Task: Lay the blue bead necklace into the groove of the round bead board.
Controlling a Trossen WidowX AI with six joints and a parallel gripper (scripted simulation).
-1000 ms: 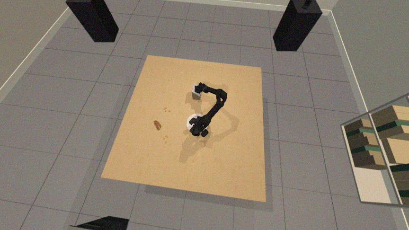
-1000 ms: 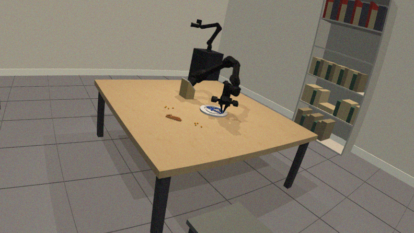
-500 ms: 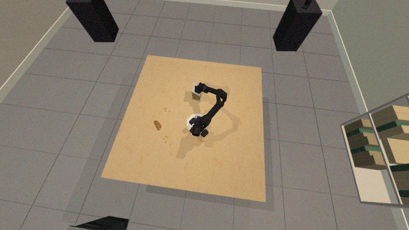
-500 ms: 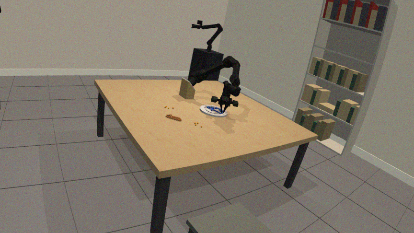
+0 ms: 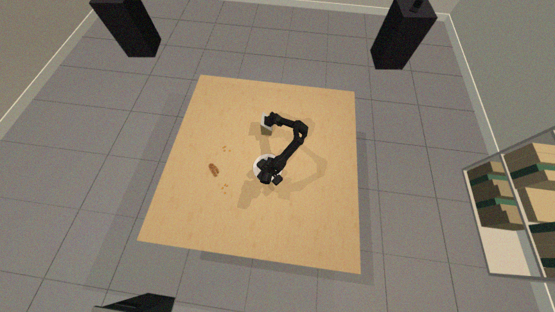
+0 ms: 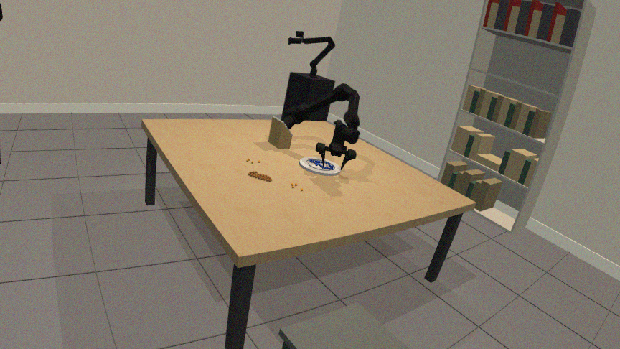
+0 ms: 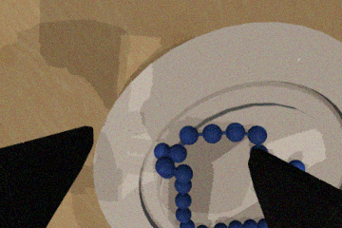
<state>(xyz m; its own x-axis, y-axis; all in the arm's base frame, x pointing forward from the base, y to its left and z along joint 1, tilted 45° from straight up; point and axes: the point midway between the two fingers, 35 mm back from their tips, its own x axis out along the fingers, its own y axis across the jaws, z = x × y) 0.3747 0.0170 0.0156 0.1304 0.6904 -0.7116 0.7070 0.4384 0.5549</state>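
Observation:
The round bead board (image 5: pixel 256 165) (image 6: pixel 302 164) (image 7: pixel 237 52) lies on the table as a pale disc with a ring groove. The blue bead necklace (image 6: pixel 315 162) (image 7: pixel 212 133) lies on it in an angular, bunched loop. In the wrist view its top row and left column lie mostly inside the groove's inner edge. A few beads bunch at the upper left, near the groove. My gripper (image 6: pixel 332 167) (image 7: pixel 172 146) is open, low over the board, with no beads gripped. The left finger is outside the rim; the right finger is over the loop and hides part of it.
A brown beaded cluster (image 5: pixel 212 169) (image 6: pixel 259 176) lies on the table away from the board. Small orange beads (image 5: pixel 229 150) (image 6: pixel 258 161) lie in two loose groups near it. A tan block (image 6: pixel 279 134) stands by the arm's base. The arm arches over the table beside the board.

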